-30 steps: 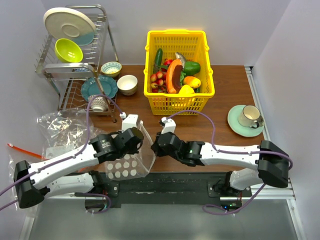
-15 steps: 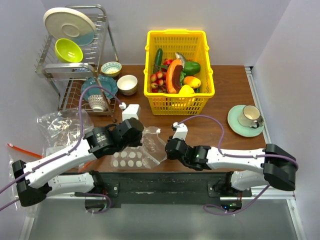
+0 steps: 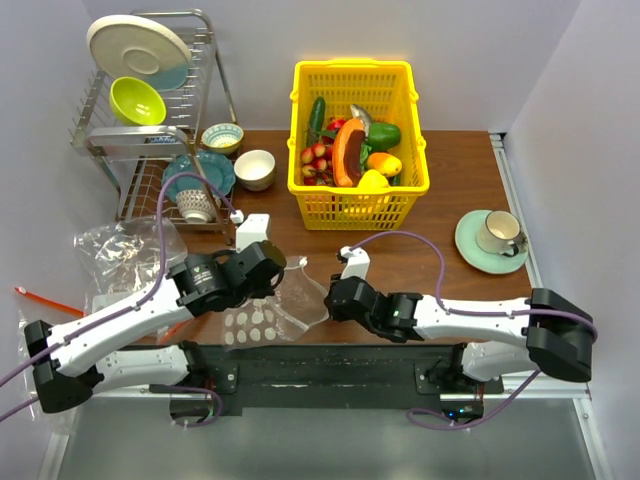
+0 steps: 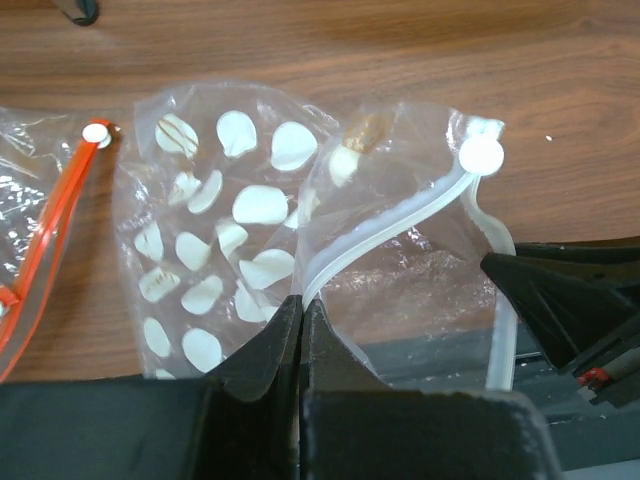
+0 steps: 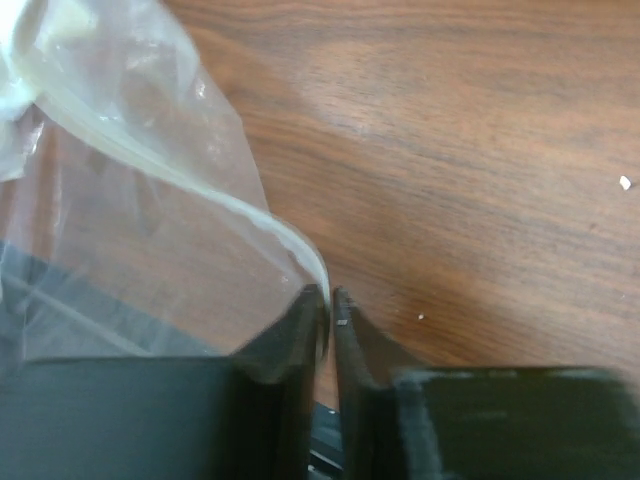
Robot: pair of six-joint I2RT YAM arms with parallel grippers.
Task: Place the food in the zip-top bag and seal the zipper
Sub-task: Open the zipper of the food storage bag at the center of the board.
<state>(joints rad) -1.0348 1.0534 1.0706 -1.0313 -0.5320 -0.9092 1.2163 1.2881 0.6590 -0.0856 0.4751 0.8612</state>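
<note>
On the table, well beyond both grippers, stands the yellow basket with the food piled inside. Between the two grippers lies the zip-top bag, crumpled. Our left gripper is clamped on its mouth edge, with the zipper curving away from the tips. Our right gripper shows a thin slit, the zipper's end at its tips. Pinched or not, we cannot tell.

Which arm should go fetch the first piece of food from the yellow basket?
Right. The left gripper is clamped on the zip-top bag's zipper, so keep it there. The right gripper sits at the bag's edge with the yellow basket of food straight ahead.
</note>
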